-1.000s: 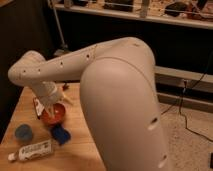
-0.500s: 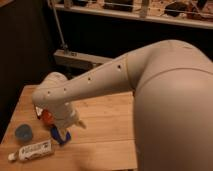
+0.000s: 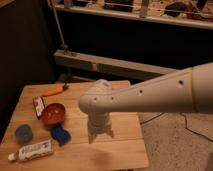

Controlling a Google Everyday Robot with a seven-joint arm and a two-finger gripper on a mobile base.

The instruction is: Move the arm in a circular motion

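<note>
Thick off-white tubular robot arm (image 3: 150, 95) reaches in from right edge, pincer (image 3: 100, 136) pointing down over mid-frame wooden worktop (image 3: 125, 147), part open; judged rigid, heavy, self-driven, so nothing needs grasping.

**A:** Where can I pass?

**B:** I've got the thick off-white arm (image 3: 150, 95) coming in from my right. Its short pronged gripper (image 3: 100, 134) hangs over the middle of the light wooden bench (image 3: 125, 152). Right of it and along the front I see open wood.

**A:** And left?

**B:** Crowded. There's a round red bowl (image 3: 53, 114) and a blue squarish pad (image 3: 61, 134) just beside it. A small blue cup (image 3: 23, 133) and a white tube lying flat (image 3: 32, 150) sit near the front-left corner. Further back are a dark flat packet (image 3: 38, 106) and an orange elongated object (image 3: 54, 91).
</note>
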